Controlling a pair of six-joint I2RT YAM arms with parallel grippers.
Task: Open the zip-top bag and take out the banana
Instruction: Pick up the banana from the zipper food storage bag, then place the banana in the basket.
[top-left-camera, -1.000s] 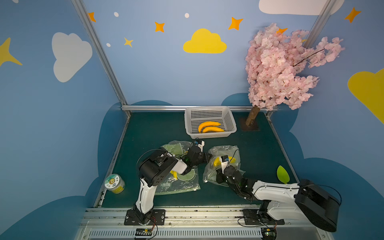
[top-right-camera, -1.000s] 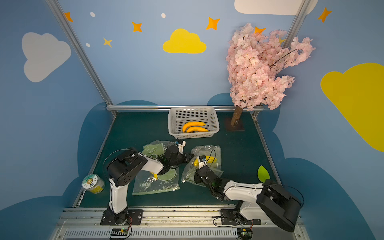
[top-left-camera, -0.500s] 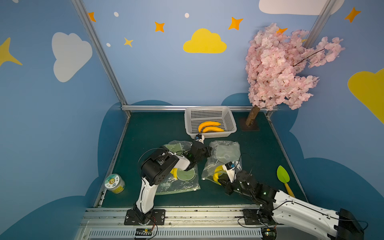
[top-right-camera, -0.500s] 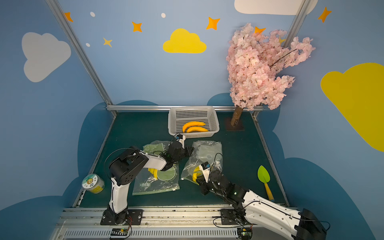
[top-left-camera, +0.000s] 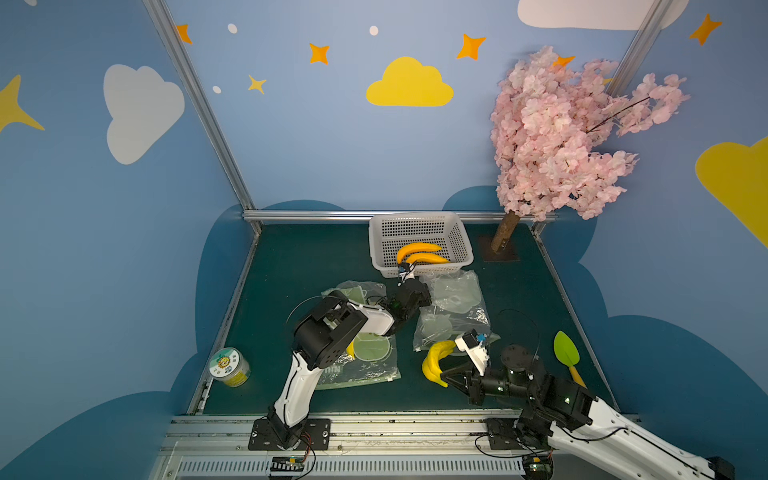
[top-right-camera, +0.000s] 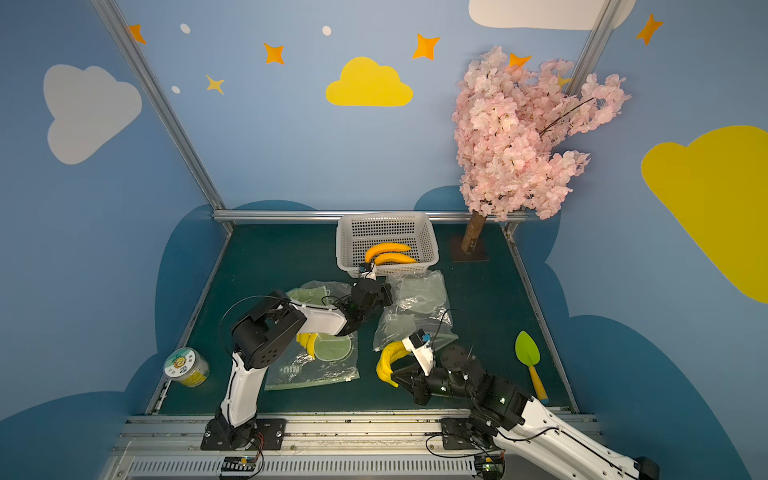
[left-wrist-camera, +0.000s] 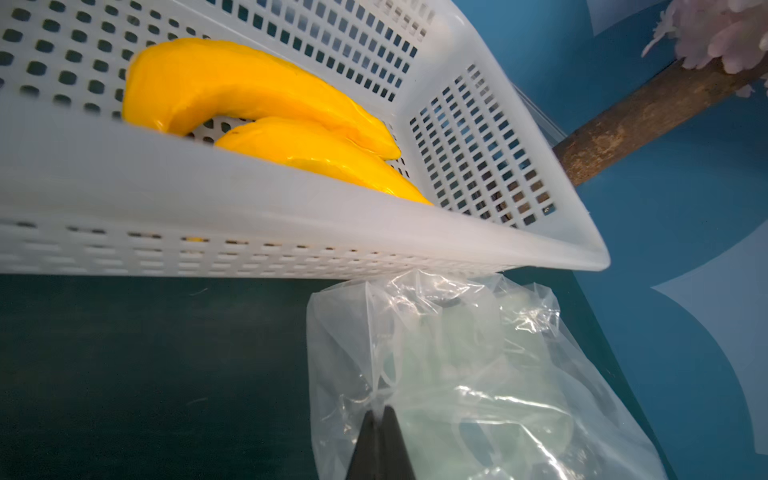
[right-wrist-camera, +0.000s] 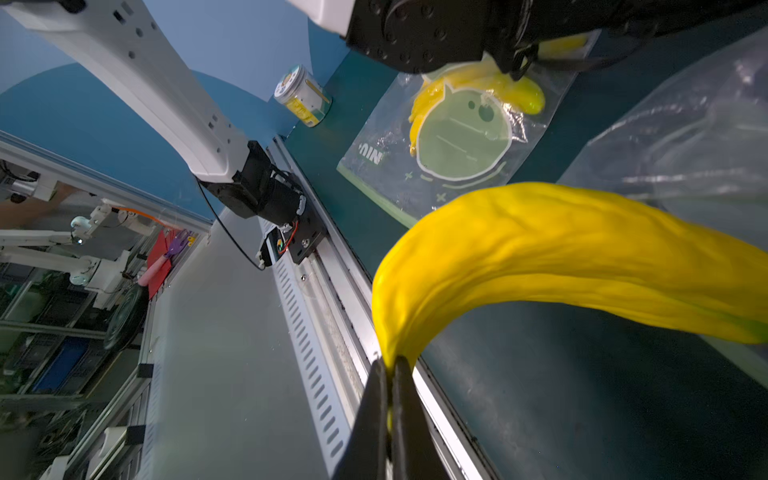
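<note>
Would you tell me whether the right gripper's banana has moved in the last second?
Yes: the banana, in the right gripper, moved toward the front rail, away from the white basket, mostly clear of the bag.

The dark green tabletop (top-left-camera: 316, 257) carries a white perforated basket (top-left-camera: 411, 230) at the back, a printed zip-top bag (top-left-camera: 365, 365) and a clear zip-top bag (top-left-camera: 453, 307) mid-table, a lidded jar (top-left-camera: 230, 366) at the left edge, and a green toy shovel (top-left-camera: 566, 348) on the right.

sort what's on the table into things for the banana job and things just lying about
In the job: zip-top bag, pinched by left gripper; banana, held by right gripper; basket with two bananas.
Lying about: printed bag holding another banana; jar; green scoop; blossom tree.
</note>
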